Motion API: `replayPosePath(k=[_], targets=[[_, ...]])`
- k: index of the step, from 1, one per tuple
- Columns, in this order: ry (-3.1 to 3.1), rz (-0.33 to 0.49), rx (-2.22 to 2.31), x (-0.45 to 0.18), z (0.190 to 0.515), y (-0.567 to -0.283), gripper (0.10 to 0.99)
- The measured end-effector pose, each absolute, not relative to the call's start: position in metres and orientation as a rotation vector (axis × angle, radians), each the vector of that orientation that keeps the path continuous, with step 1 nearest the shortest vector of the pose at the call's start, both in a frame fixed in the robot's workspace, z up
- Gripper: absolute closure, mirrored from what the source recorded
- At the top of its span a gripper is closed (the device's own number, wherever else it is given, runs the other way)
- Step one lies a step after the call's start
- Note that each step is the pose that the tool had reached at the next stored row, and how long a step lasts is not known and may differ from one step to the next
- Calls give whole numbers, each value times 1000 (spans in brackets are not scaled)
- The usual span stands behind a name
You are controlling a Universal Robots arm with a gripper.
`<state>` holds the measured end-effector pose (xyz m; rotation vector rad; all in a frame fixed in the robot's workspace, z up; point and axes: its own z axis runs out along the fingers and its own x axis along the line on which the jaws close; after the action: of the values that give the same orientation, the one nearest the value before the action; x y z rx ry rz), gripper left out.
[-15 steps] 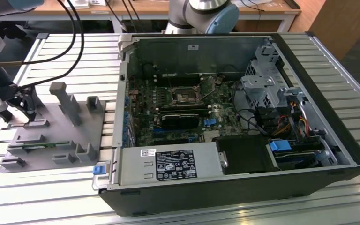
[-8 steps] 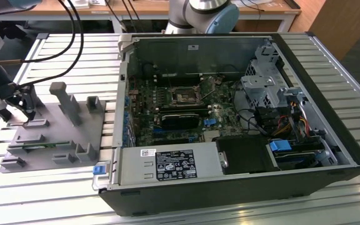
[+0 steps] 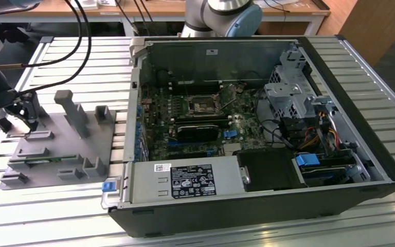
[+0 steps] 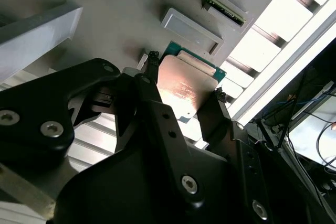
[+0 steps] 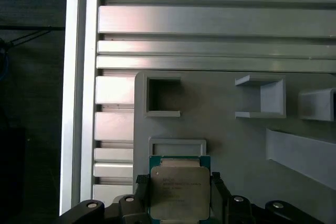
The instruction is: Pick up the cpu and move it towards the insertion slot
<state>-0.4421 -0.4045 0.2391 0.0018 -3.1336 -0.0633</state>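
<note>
Two fingers (image 5: 143, 190) of the hand (image 5: 179, 181) clamped on cpu (image 5: 180, 198) edges, held over grey fixture plate (image 5: 220, 129), slot (image 3: 203, 106) well apart inside open case (image 3: 252, 213), slatted tabletop (image 3: 60, 56) beneath

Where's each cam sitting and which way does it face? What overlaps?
Exterior view: off the arm, high, looking down on the open computer case and grey fixture plate; arm base and gripper show.
First wrist view: on the wrist, looking straight down past the fingers at the cpu and plate.
Second wrist view: on the wrist, looking obliquely along the gripper body to the cpu.
Shared: both wrist views show the cpu between the fingers.
</note>
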Motion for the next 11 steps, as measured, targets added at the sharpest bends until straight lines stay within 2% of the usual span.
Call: replayPosePath(k=[11], targets=[[-3134, -63, 2, -442, 244, -404, 545]])
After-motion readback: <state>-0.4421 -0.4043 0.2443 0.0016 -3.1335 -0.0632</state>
